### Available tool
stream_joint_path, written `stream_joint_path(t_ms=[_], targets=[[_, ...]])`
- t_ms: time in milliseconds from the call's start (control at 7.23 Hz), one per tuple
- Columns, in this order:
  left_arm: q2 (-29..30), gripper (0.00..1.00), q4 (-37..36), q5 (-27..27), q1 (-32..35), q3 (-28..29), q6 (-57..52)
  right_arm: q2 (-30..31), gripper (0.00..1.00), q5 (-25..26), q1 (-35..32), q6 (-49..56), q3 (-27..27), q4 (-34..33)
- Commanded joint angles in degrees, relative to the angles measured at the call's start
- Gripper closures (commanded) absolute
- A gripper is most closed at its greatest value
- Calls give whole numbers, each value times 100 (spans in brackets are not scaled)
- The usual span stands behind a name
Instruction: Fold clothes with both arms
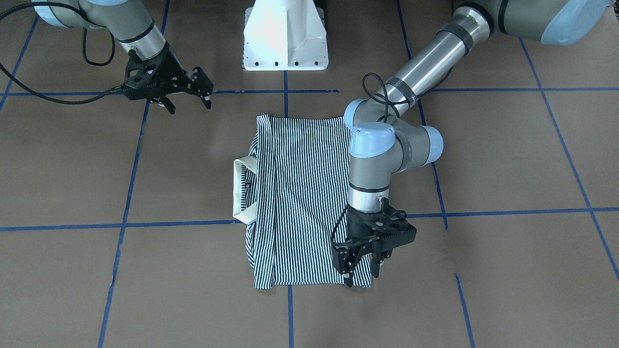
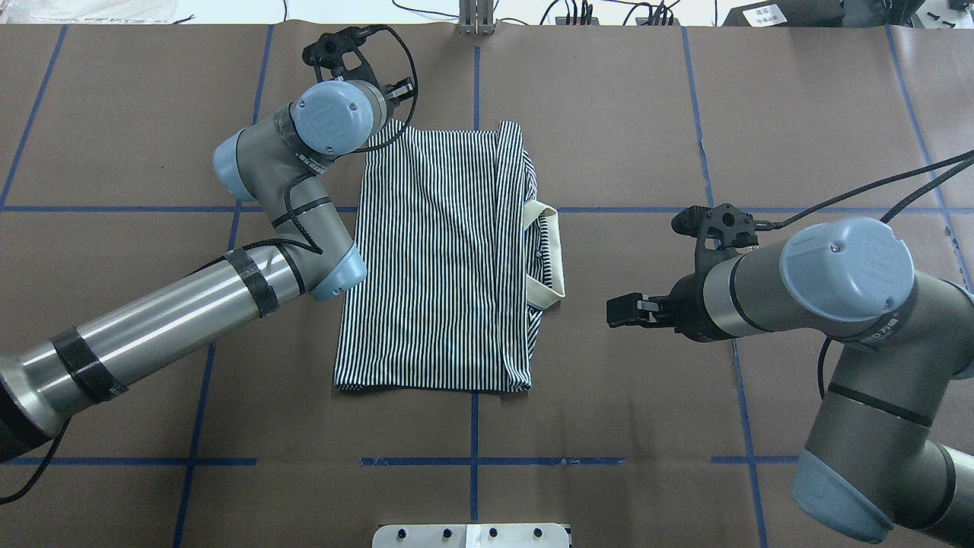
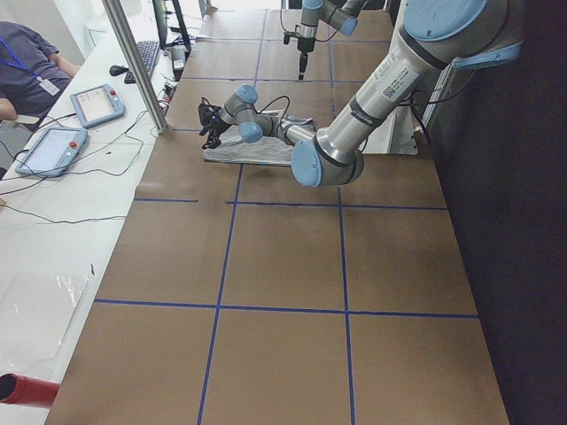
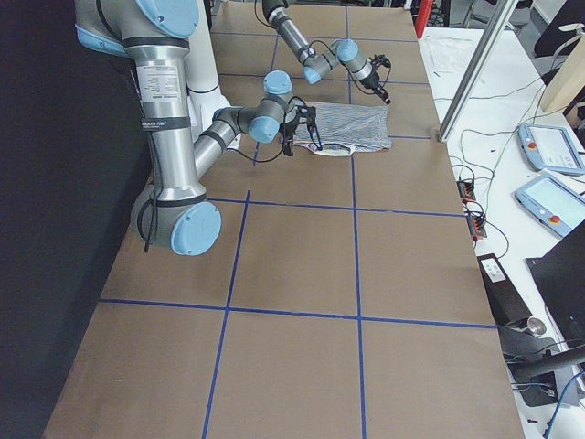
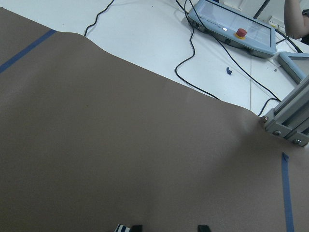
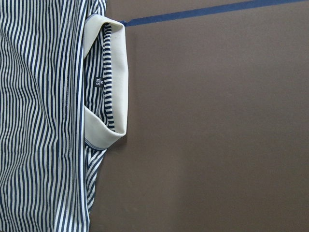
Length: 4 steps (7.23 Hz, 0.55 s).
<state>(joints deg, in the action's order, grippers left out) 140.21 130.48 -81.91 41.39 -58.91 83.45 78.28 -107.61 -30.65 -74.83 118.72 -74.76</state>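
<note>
Left gripper (image 1: 361, 279): jaws moderately apart, nothing between them. Its wrist view shows bare brown paper in the gap and a sliver of striped cloth just outside one fingertip (image 5: 136, 227). Seen from overhead, it sits low at the 11 o'clock corner of the polo shirt (image 2: 441, 259). Whether it touches the cloth cannot be told. The left arm (image 2: 167, 327) reaches in along the shirt's 9 o'clock edge.

Right gripper (image 1: 189, 104): jaws wide, empty, held clear of the shirt. From overhead it lies at 3 o'clock from the garment, pointing toward the collar (image 2: 552, 259), with open paper between them.

The shirt is mid-table, folded into an upright rectangle with the stripes running lengthwise. The cream collar juts from the 3 o'clock edge as a loop. The right wrist view shows a small dark label (image 6: 98, 81) inside the collar.

The table (image 2: 685, 426) is covered in brown paper with blue tape lines (image 2: 472, 461). The white pedestal base (image 1: 285, 34) is at 12 o'clock in the front view.
</note>
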Motion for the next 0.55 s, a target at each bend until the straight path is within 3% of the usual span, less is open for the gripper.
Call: stream_joint_path(t_ms=[0, 138, 277, 415], targets=[[-90, 0, -83, -937, 202, -199, -417, -417, 0, 55, 24, 13, -358, -30], [-482, 0, -258, -1053, 194, -792, -548, -532, 0, 125, 42, 160, -446, -195], [-921, 0, -486, -1263, 202, -1381, -1359, -933, 0, 213, 120, 432, -568, -754], [-1404, 0, -497, -1266, 203, -1926, -1819, -1459, 0, 640, 400, 478, -787, -1325]])
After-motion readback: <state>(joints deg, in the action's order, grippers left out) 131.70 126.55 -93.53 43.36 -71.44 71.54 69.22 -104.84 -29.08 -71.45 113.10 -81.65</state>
